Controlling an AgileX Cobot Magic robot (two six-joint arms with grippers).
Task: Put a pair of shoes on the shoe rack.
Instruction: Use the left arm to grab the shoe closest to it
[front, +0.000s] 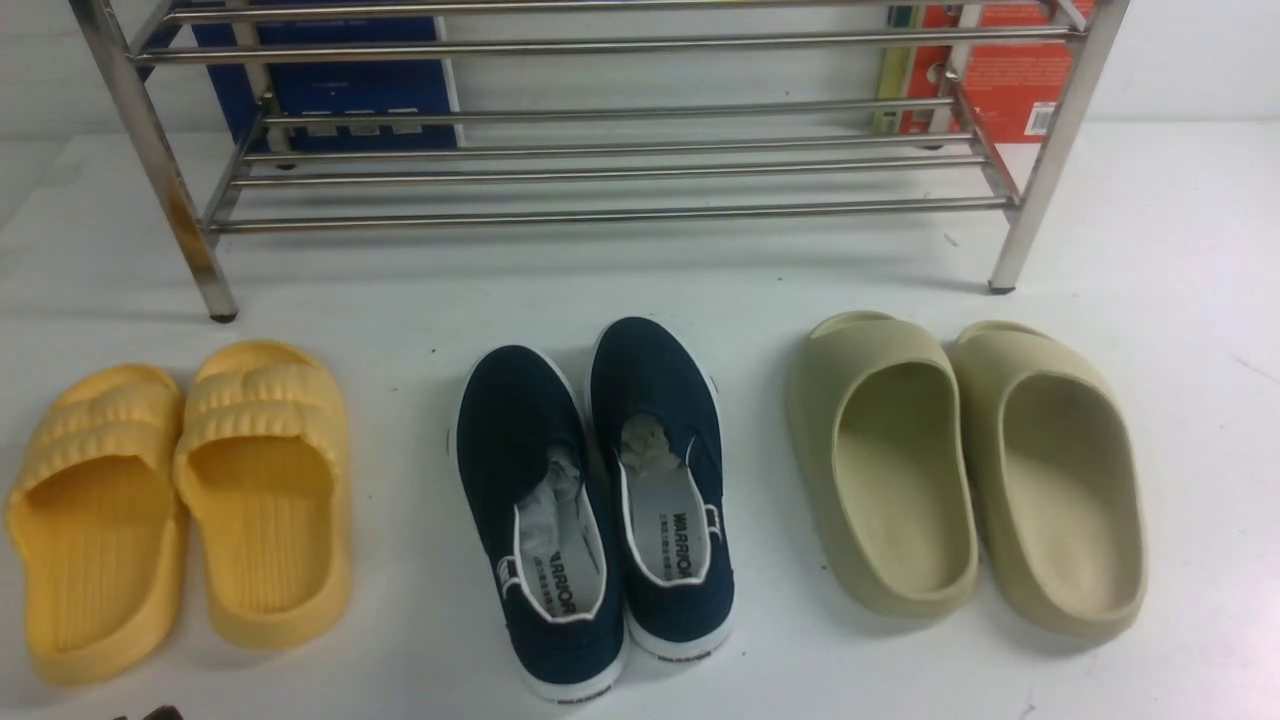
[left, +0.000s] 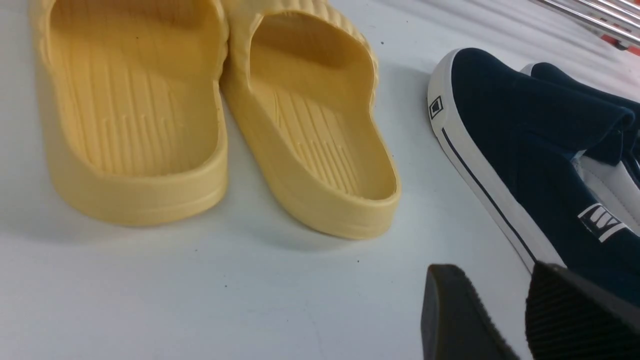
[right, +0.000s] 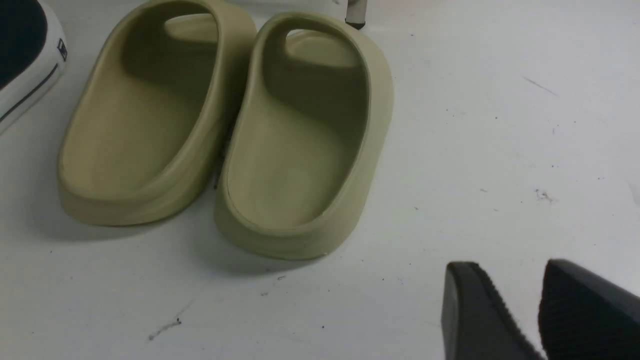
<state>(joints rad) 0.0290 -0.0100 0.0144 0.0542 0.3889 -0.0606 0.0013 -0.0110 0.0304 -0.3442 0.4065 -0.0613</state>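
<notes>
Presently, stage: judged the very start; nothing is lifted, nothing is racked.
Front view, rack (front: 600, 213): far side of the table (front: 640, 290), steel bars in tiers.
Front view, shoes (front: 650, 400): near centre, side by side and touching, toes toward the rack, paper stuffed inside.
Front view, yellow slides (front: 260, 420): near left, apart from the shoes.
Front view, olive slides (front: 880, 370): near right, apart from the shoes.
Front view, grippers: not shown.
Left wrist view, left gripper (left: 492, 270): fingers spread, nothing between them, just beside the left shoe's white sole.
Left wrist view, neighbours: yellow slides further left, separated from the shoes by a strip of table.
Right wrist view, right gripper (right: 510, 270): fingers parted, nothing between them, over table to the right of the olive slides.
Right wrist view, shoes: only a bit of navy upper and white sole shows, left of the olive slides and well apart from this gripper.
Risk, wrong pair: the right gripper sits nearer the olive slides than its shoe.
Risk, weak hold: soft canvas may fold under a pinch and the shoe may sag or drop.
Risk, knock: the shoes touch, so lifting one may drag the other.
Risk, placement: a shoe set crooked on round bars may tip or slide between them.
</notes>
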